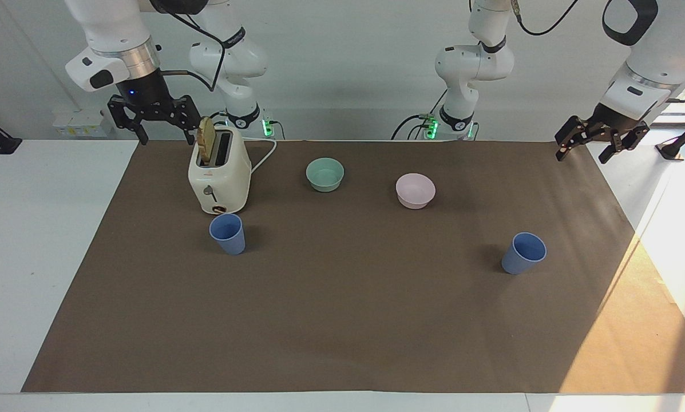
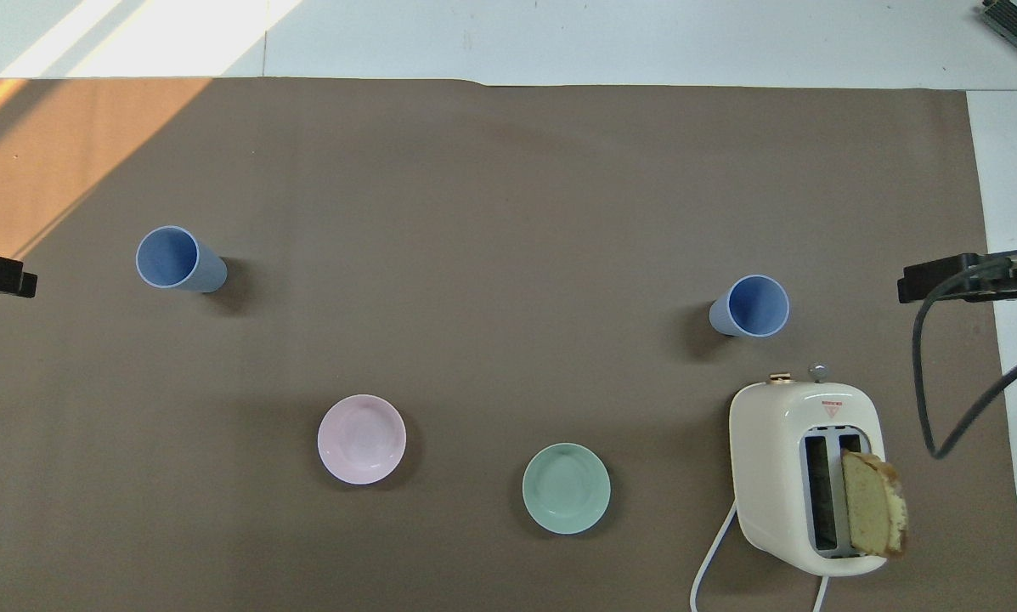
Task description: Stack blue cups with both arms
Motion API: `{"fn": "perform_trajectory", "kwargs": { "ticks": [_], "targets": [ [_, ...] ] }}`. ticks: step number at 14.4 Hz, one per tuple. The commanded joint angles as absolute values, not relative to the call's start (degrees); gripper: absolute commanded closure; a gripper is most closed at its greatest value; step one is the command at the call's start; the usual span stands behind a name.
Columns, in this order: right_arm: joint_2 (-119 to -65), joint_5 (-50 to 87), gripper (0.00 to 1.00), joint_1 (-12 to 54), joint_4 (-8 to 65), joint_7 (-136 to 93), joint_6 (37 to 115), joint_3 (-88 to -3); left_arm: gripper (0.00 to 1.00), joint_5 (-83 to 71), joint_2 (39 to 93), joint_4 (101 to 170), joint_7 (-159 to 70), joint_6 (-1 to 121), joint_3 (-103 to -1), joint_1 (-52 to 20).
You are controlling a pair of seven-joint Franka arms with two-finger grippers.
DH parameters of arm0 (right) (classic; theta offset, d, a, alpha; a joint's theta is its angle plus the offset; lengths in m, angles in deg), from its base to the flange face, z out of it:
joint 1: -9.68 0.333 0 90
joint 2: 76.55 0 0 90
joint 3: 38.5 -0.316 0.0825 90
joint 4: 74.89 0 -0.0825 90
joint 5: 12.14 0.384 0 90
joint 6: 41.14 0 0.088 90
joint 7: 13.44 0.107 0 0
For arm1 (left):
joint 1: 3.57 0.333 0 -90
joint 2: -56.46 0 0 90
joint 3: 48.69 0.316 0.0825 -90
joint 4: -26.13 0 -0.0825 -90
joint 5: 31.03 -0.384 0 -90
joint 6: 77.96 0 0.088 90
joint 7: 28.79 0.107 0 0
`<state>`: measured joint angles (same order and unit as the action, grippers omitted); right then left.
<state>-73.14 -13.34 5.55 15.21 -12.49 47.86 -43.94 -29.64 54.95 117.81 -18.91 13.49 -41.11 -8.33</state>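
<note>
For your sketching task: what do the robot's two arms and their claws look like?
Both arms are glossy white, rounded and jointed, each with a silver wrist ring. The right claw and the left claw are black and angular. Black cables trail along the upper arms.

toaster cord (image 2: 712, 561) cut off, arms cropped

Both arms are just parked up high. The right gripper (image 1: 154, 119) hangs in the upper left of the facing view, pointing straight down, fingers spread wide. The left gripper (image 1: 597, 143) sits at the upper right, also pointing straight down, spread wide, holding nothing.
</note>
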Motion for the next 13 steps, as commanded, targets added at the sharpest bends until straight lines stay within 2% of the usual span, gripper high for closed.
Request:
{"fn": "perform_trajectory", "kwargs": {
  "ticks": [1,13],
  "targets": [
    [-72.4,-13.3,0.0,5.1,15.7,-11.7,48.0,-44.2,0.0,-30.1,54.0,118.1,-18.9,12.7,-41.1,-8.5],
    [-72.4,-13.3,0.0,5.1,15.7,-11.7,48.1,-44.2,0.0,-30.1,54.0,118.1,-19.6,12.7,-41.1,-8.5]
  ]
}}
